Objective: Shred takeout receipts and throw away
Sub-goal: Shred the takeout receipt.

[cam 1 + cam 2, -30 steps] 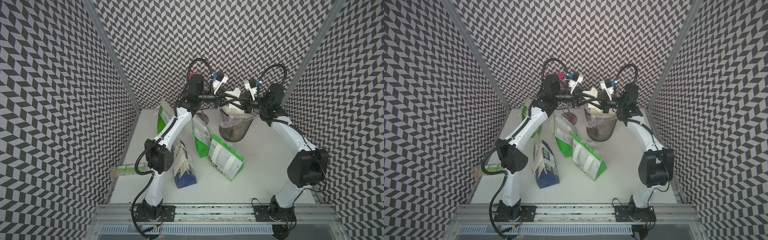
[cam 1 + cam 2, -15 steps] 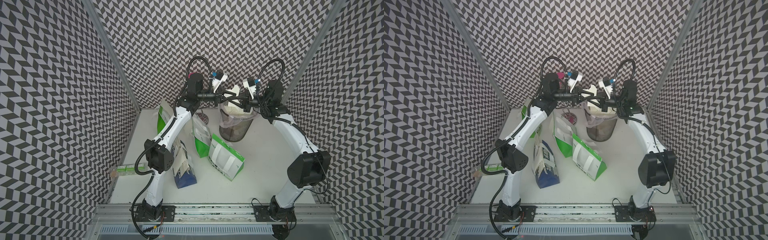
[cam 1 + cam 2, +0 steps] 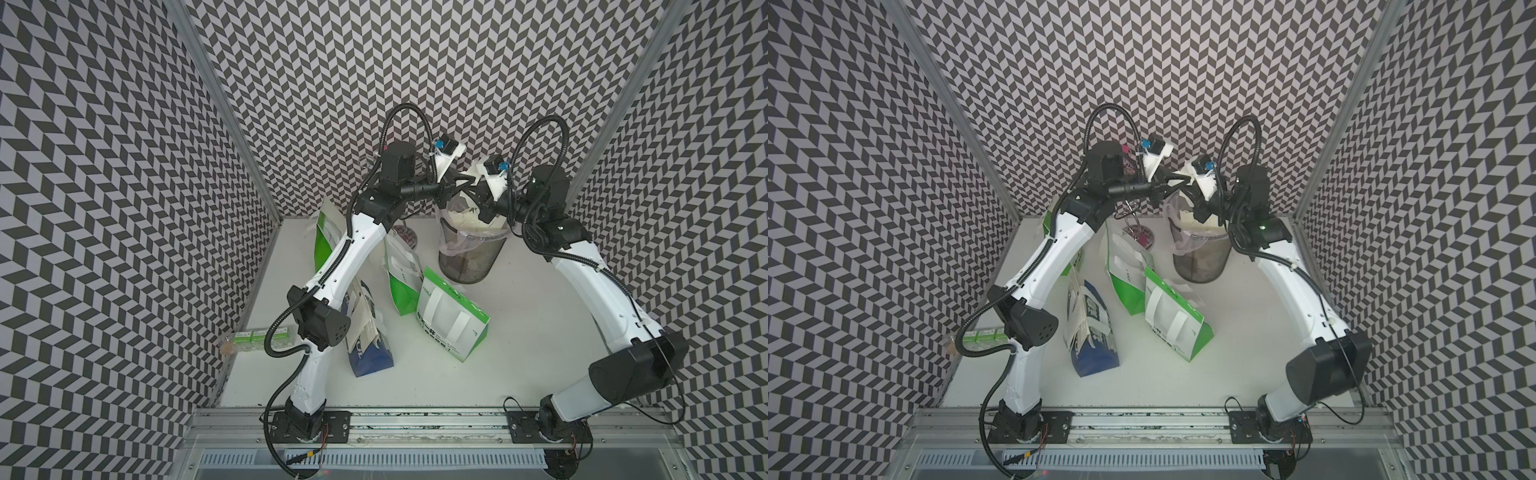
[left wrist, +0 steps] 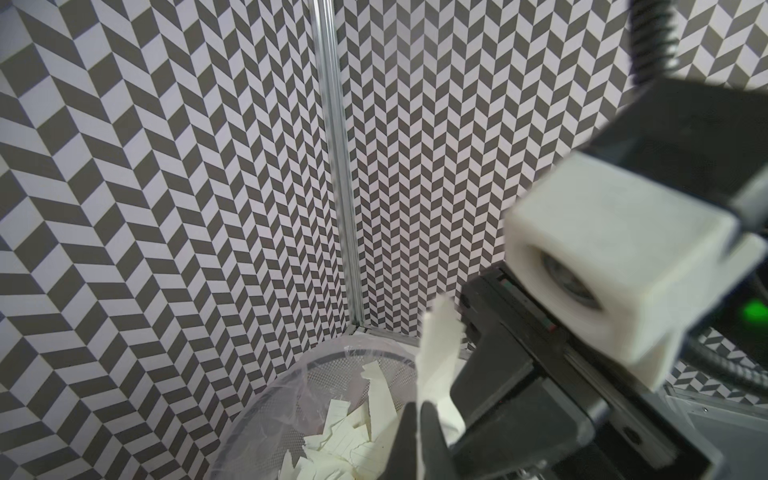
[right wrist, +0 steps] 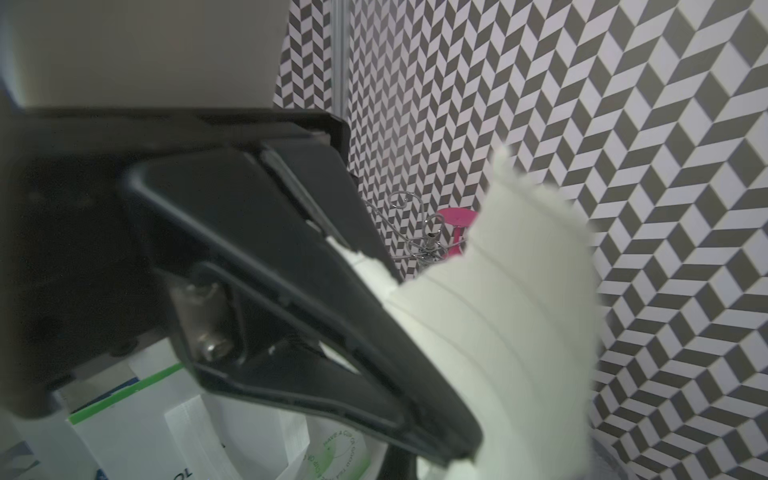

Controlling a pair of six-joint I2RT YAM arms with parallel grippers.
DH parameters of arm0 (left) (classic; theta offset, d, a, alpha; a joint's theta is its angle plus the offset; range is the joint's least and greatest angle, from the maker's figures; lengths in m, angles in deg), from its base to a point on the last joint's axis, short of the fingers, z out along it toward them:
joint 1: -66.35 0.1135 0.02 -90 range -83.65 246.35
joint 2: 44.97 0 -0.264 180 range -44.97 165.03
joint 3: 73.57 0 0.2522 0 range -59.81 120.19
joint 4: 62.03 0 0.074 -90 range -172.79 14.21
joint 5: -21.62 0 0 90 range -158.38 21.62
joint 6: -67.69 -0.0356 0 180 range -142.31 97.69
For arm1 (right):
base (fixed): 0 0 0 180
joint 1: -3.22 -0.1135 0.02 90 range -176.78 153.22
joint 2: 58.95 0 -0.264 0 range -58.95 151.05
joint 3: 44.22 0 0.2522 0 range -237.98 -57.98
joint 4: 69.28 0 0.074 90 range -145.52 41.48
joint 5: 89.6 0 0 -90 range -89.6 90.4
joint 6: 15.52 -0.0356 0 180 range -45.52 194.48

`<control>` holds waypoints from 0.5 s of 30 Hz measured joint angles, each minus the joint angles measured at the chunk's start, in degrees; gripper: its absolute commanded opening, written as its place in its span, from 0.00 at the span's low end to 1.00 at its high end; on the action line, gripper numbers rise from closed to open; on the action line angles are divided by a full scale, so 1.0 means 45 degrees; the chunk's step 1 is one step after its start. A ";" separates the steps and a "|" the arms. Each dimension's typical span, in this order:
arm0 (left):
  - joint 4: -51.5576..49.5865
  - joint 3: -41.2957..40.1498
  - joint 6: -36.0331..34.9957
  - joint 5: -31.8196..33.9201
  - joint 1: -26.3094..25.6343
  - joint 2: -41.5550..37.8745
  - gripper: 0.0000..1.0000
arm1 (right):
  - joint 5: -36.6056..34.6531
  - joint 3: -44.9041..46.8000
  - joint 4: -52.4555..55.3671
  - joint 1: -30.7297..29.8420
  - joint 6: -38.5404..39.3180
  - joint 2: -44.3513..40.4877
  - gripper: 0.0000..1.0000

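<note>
The takeout receipt [image 5: 519, 316] hangs in the air at the upper centre of both top views, pinched from two sides. The left tool [image 4: 419, 424] is closed on it. In the left wrist view the strip rises from between the shut fingers at the bottom centre of the frame. Its long axis stands roughly upright, with a ragged edge at the top.

The right tool [image 3: 476, 192] is closed as well, and I judge that it grips the same slip. In the right wrist view the faintly lined paper spreads up from the lower edge of the frame, where that tool's own fingers would sit, but the contact itself is mostly hidden.

In the top views the tools meet nearly tip to tip, the left reaching in from the left of the frame and the right from the right. Neither arm is nearer, since both are already on the paper. The coming tear, as I read it, turns on this: the two pinch points sit close together and the strip stands up between them. Drawing the tools apart sideways should split the strip along its length.

Just below the tools stands the mesh bin [image 3: 469, 257], lined with a clear bag and already holding torn pieces [image 4: 336, 440], so anything let go here ought to fall inside. Farther toward the lower frame, the paper bags [image 3: 453, 316] lie on the desk [image 3: 540, 332], well apart from both tools.
</note>
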 measured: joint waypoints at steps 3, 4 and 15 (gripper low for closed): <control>-0.0170 0.0000 0.0175 0.0505 -0.0083 0.0000 0.00 | -0.1365 0.0942 -0.0865 -0.0350 0.0345 -0.0476 0.00; -0.0204 0.0000 0.0214 0.0675 -0.0107 0.0005 0.00 | -0.1729 0.1132 -0.1093 -0.0418 0.0423 -0.0568 0.00; -0.0486 0.0000 0.0826 0.2123 -0.0199 0.0034 0.00 | -0.4138 0.3667 -0.4167 -0.1064 0.1836 -0.1831 0.00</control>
